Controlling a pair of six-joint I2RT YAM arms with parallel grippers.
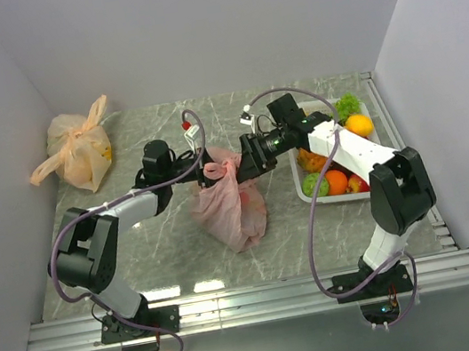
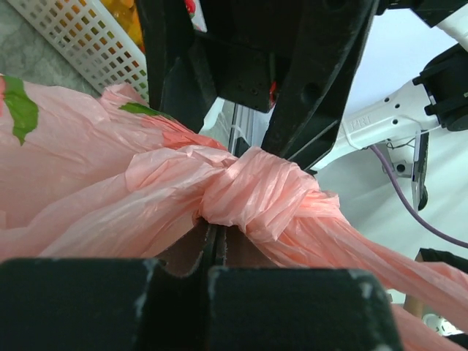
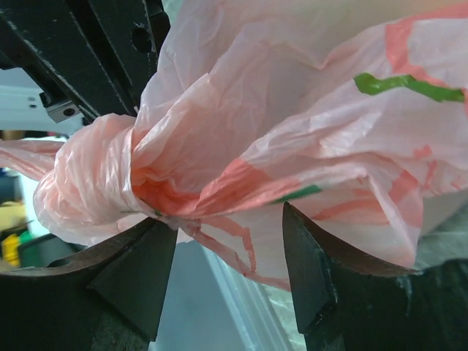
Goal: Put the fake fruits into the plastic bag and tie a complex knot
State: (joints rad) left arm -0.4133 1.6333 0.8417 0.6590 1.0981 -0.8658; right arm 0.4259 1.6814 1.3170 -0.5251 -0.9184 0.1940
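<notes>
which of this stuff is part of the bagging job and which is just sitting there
Job: pink plastic bag, knot in its handles, fake fruits left in the white basket.
Lying about: pale orange knotted bag, back left corner.

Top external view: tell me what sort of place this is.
Probably a lab test cell for robot trials: plain white walls box in a marble-patterned table, two arms are bolted to a metal rail, and the basket holds fake fruits.
</notes>
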